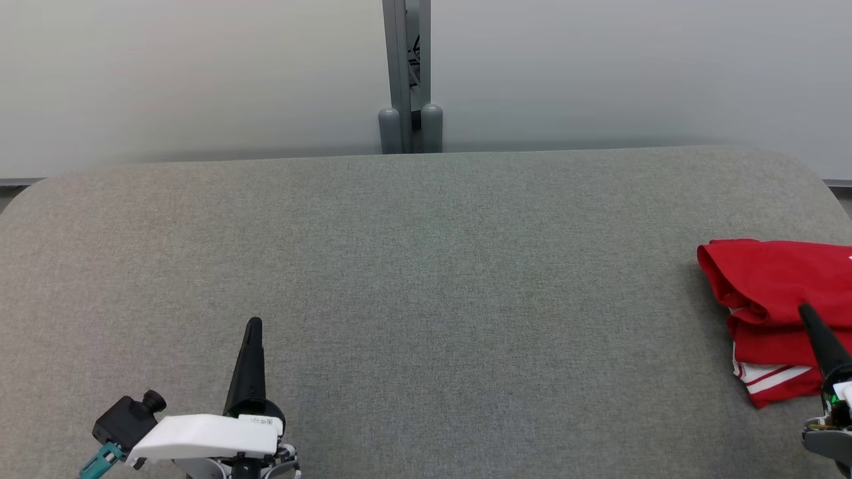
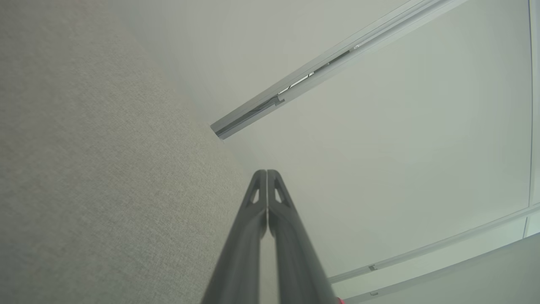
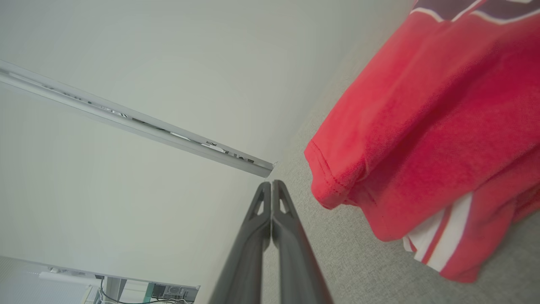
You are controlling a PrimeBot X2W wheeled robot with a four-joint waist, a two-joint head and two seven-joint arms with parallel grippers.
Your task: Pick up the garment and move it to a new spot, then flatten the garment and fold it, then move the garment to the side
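**Red garment (image 1: 765, 286) at the right edge**

Red garment lies bundled on the grey padded surface (image 1: 426, 266), far over on the robot's right, white stripes (image 1: 772, 376) peeking out. Right gripper (image 1: 805, 309) is pinched together and empty, its tip just beside the cloth. Left gripper (image 1: 253, 324), clenched too, holds nothing, well apart at lower left.

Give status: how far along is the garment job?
Looks nearly finished. Done: red garment lies folded in layers at the right side of the grey fabric surface. In hand: nothing; left pincer and right pincer are shut, empty. Left: probably nothing, maybe tidying the fold.
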